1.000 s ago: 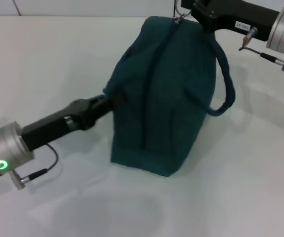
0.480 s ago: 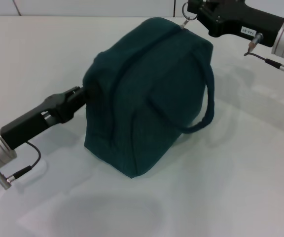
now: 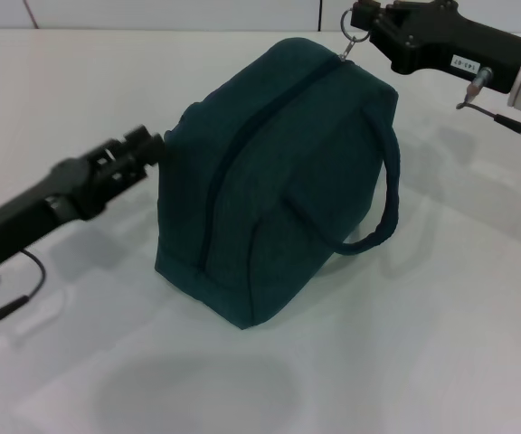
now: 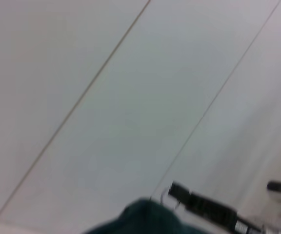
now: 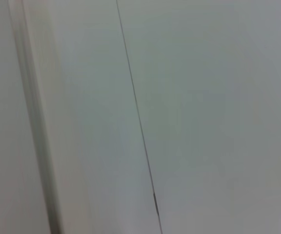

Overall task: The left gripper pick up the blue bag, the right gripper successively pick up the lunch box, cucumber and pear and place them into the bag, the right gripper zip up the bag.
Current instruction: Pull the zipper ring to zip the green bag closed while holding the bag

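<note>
Blue bag is standing zipped on the desk between both grippers, so I judge the zipping step is finishing. Right gripper is pinching the ring pull at the far end; left gripper has let go of the near end and is backing away. Next, releasing calls for only the right one to let go

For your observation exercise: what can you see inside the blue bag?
Nothing. The blue bag looks zipped along its top, the right gripper at its ring pull, so any contents stay hidden by fabric.
</note>
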Robot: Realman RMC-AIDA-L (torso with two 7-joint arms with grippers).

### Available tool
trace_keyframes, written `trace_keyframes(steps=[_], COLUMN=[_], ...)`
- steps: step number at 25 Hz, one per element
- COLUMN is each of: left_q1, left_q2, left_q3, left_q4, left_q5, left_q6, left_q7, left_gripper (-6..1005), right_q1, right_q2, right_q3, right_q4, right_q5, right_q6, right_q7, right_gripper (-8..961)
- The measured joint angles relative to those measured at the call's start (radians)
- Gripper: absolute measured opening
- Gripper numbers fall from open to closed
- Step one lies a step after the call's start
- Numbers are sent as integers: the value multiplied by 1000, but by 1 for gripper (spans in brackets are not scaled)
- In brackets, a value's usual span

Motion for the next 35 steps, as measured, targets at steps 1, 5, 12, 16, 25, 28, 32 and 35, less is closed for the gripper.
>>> trace_keyframes(steps=[1, 5, 12, 16, 25, 28, 32, 35], left_q1=[2, -1, -86, -169, -354, -379, -391, -384], left_q2=[0, 9, 62, 114, 146, 152, 139, 122], left_q3=[-17, -83, -139, -137, -14, 88, 184, 231], left_q4=[7, 43, 184, 240, 495, 589, 720, 804], left_q5=[0, -1, 37, 118, 410, 431, 450, 468], left_q6=[9, 26, -22, -58, -45, -21, -1, 7], left_q7=[-1, -21, -217, -333, -744, -877, -996, -1051], left_gripper=[391, 546, 759, 760, 759, 759, 748, 746], right_q1=[-2, -10, -12, -13, -23, -27, -29, -34], right_q2=[0, 0, 2, 4, 4, 4, 4, 3], right_q3=[0, 1, 0, 0, 12, 12, 13, 13], right_q4=[0, -1, -1, -1, -1, -1, -1, -3], right_q5=[0, 1, 2, 2, 3, 3, 3, 4], right_q6=[-2, -13, -35, -50, -55, -56, -56, -59], right_q7=[0, 0, -1, -3, -6, -6, -7, -7], right_gripper=[19, 22, 27, 30, 37, 39, 43, 45])
